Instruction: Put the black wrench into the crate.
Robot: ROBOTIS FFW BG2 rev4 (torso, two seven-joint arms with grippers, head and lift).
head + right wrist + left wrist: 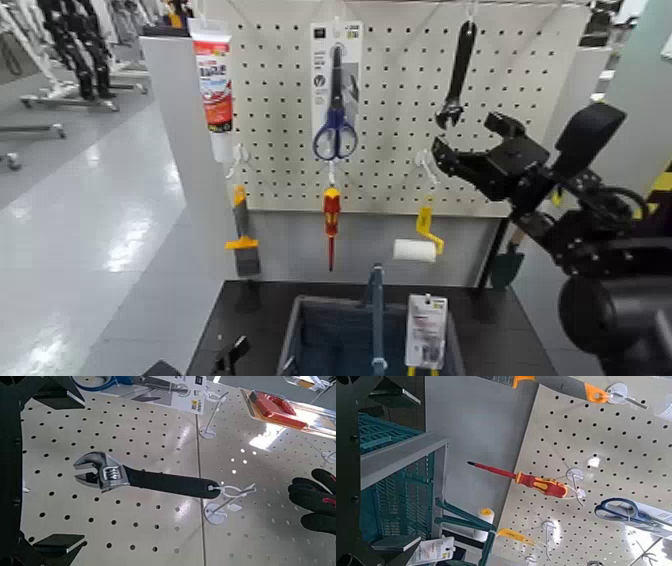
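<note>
Before the perforated pegboard (380,180), the black right gripper (480,152) stands parted and empty beside the black-handled adjustable wrench (458,75) hanging from its hook; best to align both fingers around the handle, close squarely, then ease it off the hook.

Blue-handled scissors (335,138) are hanging left of the right claw (462,132), with a red-and-yellow screwdriver (332,214) dangling lower. A red-and-white tube (214,85) is hanging farther left, above an orange-and-grey scraper (243,243). A small paint roller (415,250) is hanging below the claw.
</note>
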